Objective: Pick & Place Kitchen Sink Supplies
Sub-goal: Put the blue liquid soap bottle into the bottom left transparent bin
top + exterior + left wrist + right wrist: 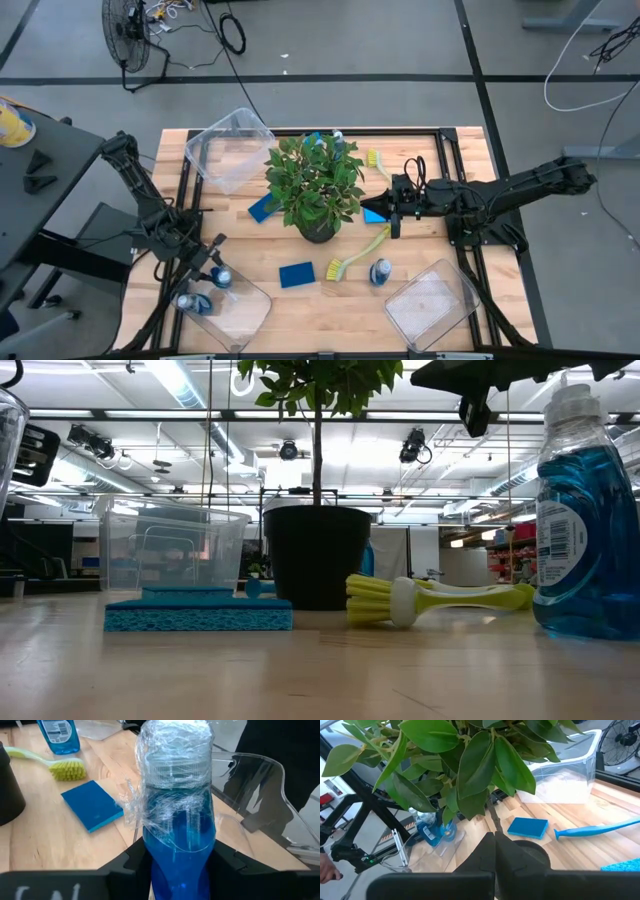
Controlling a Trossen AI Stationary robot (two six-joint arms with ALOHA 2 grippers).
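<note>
A: Where's the bottle [176,815] the left gripper [175,870] has?

B: Upright, cap up, long axis vertical, clamped between the two dark fingers, which are closed on its lower body. The cap and neck are wrapped in clear film. From above it sits at about 7 o'clock from the plant [315,185], at the edge of the near-left bin [235,310], where another bottle [192,302] lies.

A: And the other supplies?

B: One brush [352,258] lies at 5 o'clock from the plant, bristles toward the table's near edge, handle running up toward the right gripper. Just beside its bristles is a flat sponge [296,274]; a third bottle [380,271] lies on the other side. A second brush [377,160] is at 2 o'clock, a second sponge [263,207] at 9 o'clock.

A: The right gripper [394,212]?

B: At 3 o'clock from the plant, just above a sponge [374,215]. Its fingers look pressed together, holding nothing.
</note>
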